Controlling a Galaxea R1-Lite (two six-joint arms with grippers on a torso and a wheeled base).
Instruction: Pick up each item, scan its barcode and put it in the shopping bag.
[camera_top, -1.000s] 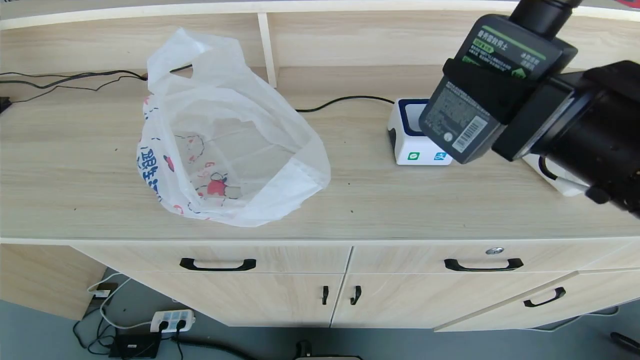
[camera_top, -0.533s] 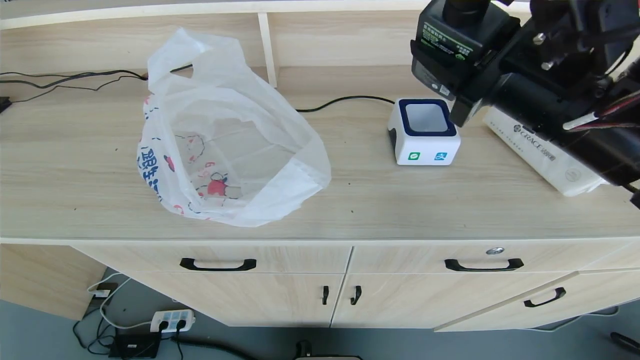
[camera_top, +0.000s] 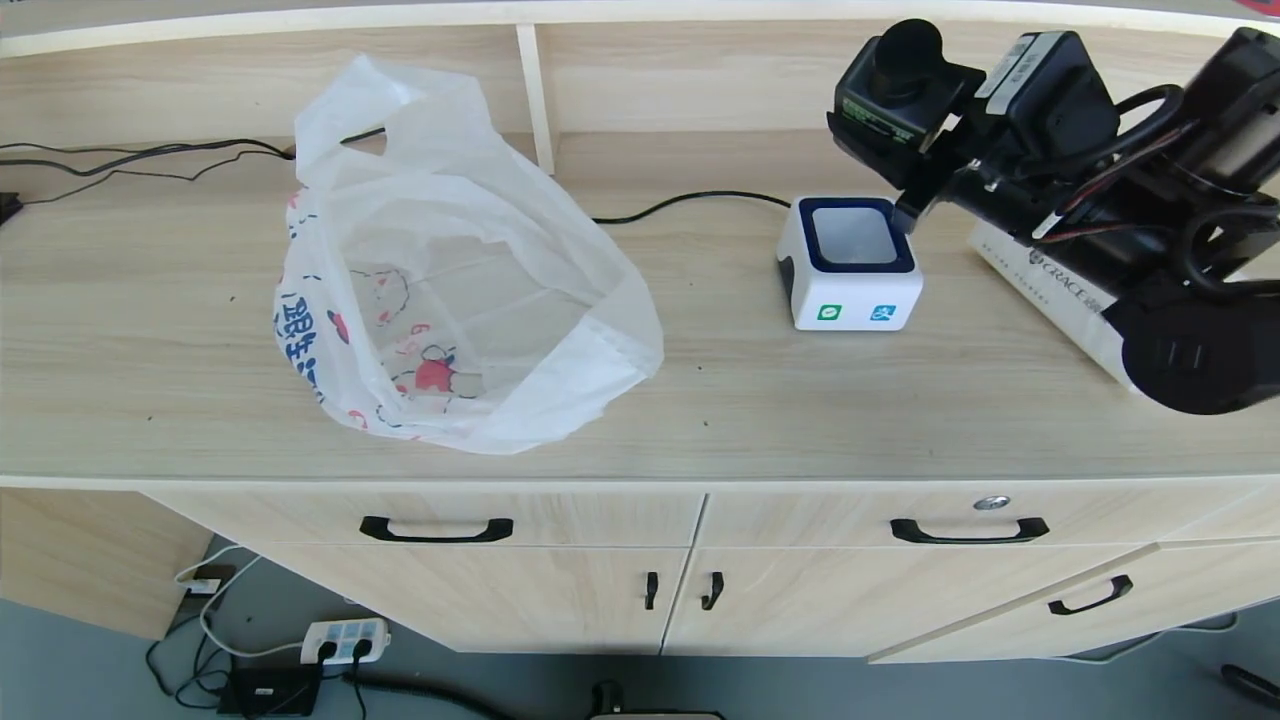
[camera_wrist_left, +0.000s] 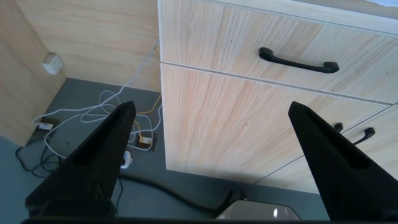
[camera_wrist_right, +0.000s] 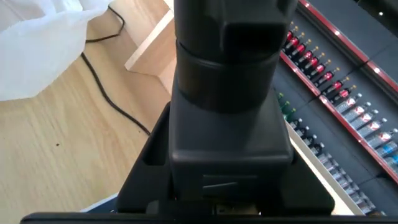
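Right gripper (camera_top: 935, 165) sits upper right of the head frame, clamped on a dark bottle (camera_top: 885, 95) with a black cap and a green label; the cap points toward the top of the frame; the bottle shows just above the scanner's upper-right corner in the frame; contact between the two cannot be told; in the right wrist view the bottle (camera_wrist_right: 224, 93) stands close up between the jaws, held tight.

Scanner (camera_top: 850, 262), a white box with a blue-rimmed window facing up, sits right of centre on the wooden counter (camera_top: 150, 330); a black cable (camera_top: 690, 198) runs from it toward the centre top of the frame.

Shopping bag (camera_top: 450, 290), thin white plastic with red and blue print, lies left of centre on the counter, mouth open toward the lower right; well apart from the scanner.

A white wrapped pack (camera_top: 1060, 285) lies at the right edge of the counter, partly behind the right arm.

Left gripper (camera_wrist_left: 211, 106) hangs low in front of the cabinet drawers (camera_wrist_left: 249, 106), fingers spread wide, nothing between them.
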